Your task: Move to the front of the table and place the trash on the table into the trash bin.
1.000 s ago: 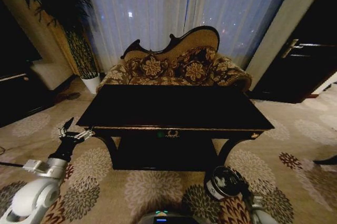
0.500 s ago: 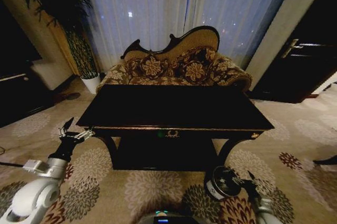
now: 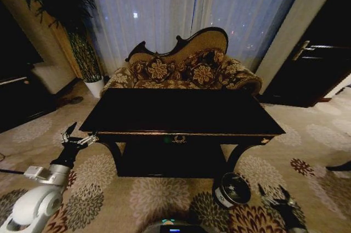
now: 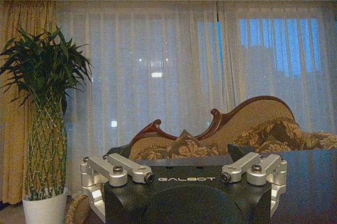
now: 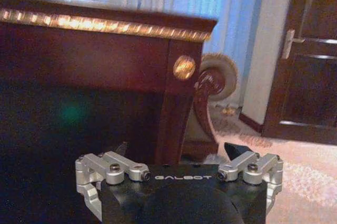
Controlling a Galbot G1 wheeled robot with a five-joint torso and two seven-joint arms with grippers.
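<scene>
The black table with gold trim stands in front of me, its glossy top dark; the trash is out of view. On the carpet near the table's front right leg sits the round dark trash bin with a white band. My right gripper hangs low just right of the bin, open and holding nothing. In the right wrist view that gripper faces the table's corner and curved leg. My left gripper is held open and empty beside the table's front left corner; the left wrist view has this gripper level with the tabletop.
A floral sofa stands behind the table, before the white curtains. A tall plant in a white pot is at the far left, near a dark cabinet. A dark door is on the right. Patterned carpet surrounds the table.
My right gripper has moved from over the trash bin to its right and lower in the picture. The left arm, table and bin have not moved.
</scene>
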